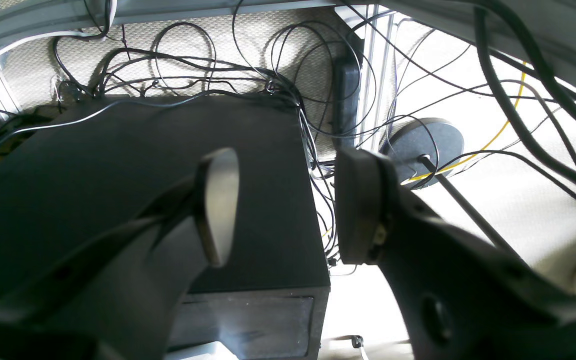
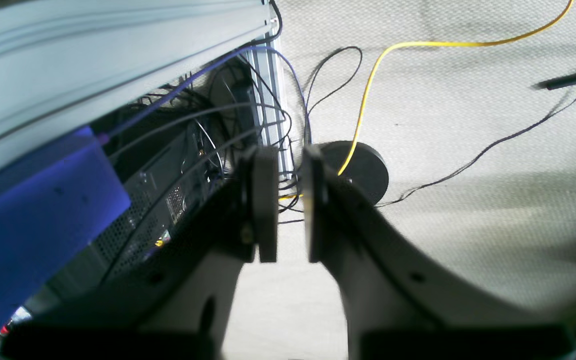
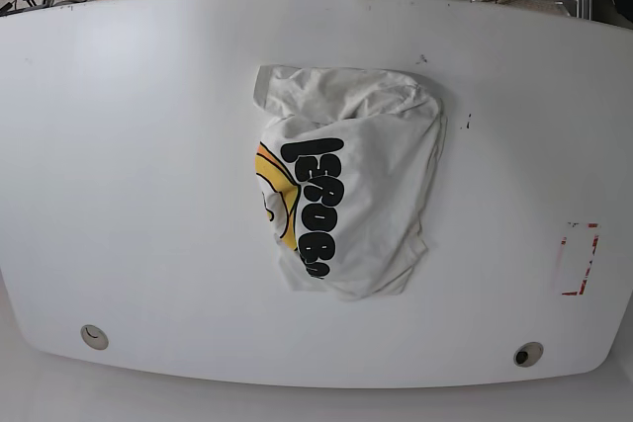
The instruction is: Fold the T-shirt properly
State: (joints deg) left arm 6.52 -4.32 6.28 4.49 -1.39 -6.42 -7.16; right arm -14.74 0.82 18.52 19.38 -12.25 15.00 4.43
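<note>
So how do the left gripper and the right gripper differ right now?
The left gripper has its jaws wide apart, while the right gripper shows only a narrow gap. The left gripper looks down over a black box; the right gripper is over carpet by a yellow cable. Both hold nothing, away from the T-shirt.

white table point(image 3: 129, 195), black box point(image 1: 168, 165), tangled cables point(image 1: 208, 75).

On the T-shirt point(image 3: 346, 195) you can read part of a word in bold black bubble letters, turned sideways and partly folded under; it looks like "LEROB", though the rest is hidden. You'll find no other readable text or labels in any view.
</note>
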